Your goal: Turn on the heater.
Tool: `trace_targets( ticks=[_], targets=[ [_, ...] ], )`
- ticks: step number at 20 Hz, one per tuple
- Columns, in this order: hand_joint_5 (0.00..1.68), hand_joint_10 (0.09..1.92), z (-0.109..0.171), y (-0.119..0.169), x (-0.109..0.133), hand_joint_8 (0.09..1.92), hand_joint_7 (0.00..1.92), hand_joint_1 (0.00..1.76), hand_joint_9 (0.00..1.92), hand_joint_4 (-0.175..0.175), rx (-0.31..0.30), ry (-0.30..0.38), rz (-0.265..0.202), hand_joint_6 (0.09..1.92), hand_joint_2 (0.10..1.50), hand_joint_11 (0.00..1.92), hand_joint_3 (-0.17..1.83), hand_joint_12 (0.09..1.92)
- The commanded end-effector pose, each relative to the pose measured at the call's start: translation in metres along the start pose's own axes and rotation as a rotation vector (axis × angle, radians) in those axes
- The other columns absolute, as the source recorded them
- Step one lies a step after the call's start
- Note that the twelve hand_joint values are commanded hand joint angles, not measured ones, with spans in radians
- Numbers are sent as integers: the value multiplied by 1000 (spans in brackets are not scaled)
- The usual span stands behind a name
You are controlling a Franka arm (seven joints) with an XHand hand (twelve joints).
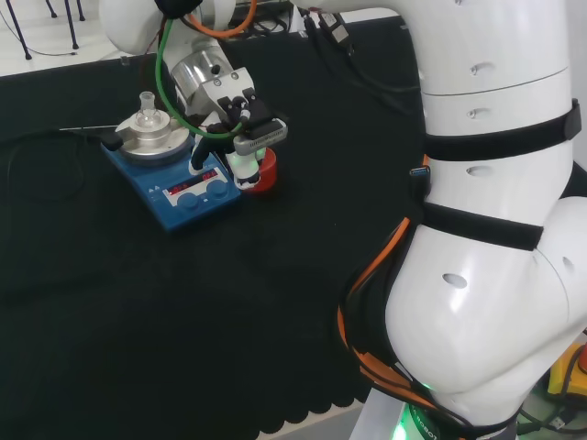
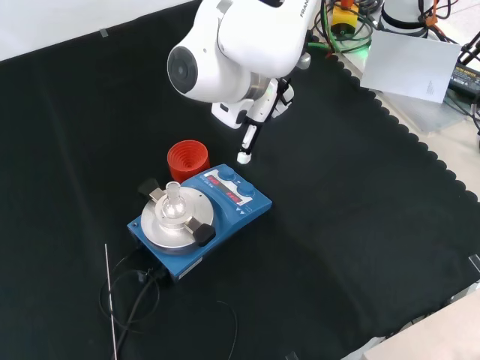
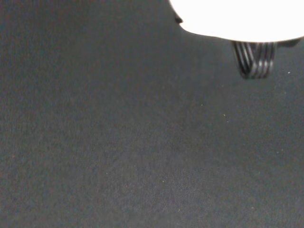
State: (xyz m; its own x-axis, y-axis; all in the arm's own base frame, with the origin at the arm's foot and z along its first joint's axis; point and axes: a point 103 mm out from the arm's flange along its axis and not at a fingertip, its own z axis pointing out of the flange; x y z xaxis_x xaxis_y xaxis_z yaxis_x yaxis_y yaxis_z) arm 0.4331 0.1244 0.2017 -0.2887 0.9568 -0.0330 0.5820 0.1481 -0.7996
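The blue heater [image 1: 174, 213] [image 2: 251, 212] stands on the black cloth, with a red display [image 1: 193, 184] [image 2: 233, 194] and two knobs on its front panel. A small clear flask [image 1: 147, 114] [image 2: 173, 201] sits on its round metal plate. The hand [image 1: 240, 115] [image 2: 248, 138] hovers over the panel's edge with fingers stretched down. One white fingertip [image 2: 242, 157] hangs just beside the knobs, next to the red ribbed ring [image 1: 267, 170] [image 2: 186, 159]. I cannot tell whether any finger touches the panel. In the wrist view a blurred white part of the hand [image 3: 242, 19] hangs over bare cloth.
A black cable [image 2: 139, 289] and a thin rod [image 2: 109, 292] trail from the heater's back. The arm's white link [image 2: 225, 45] stands above the hand in the front view. The cloth's scalloped edge [image 2: 420, 161] runs along the right there.
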Motion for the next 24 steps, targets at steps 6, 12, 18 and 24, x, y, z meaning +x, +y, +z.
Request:
trace_targets(
  ticks=[6, 12, 18, 24],
  targets=[
    [12, 1683, -11, 19, 7, 1783, 1749, 1605, 1920, 23, 76, -34, 7, 87, 415, 1847, 1463, 1634],
    [22, 1683, -9, 27, 9, 1781, 1751, 1604, 1920, 22, 101, -40, 3, 87, 413, 1847, 1469, 1635],
    [29, 1682, -8, 28, 10, 1780, 1752, 1603, 1920, 21, 113, -45, 0, 87, 411, 1847, 1473, 1635],
    [34, 1682, -6, 30, 12, 1780, 1752, 1603, 1920, 21, 120, -46, -4, 87, 411, 1847, 1476, 1634]
  ],
)
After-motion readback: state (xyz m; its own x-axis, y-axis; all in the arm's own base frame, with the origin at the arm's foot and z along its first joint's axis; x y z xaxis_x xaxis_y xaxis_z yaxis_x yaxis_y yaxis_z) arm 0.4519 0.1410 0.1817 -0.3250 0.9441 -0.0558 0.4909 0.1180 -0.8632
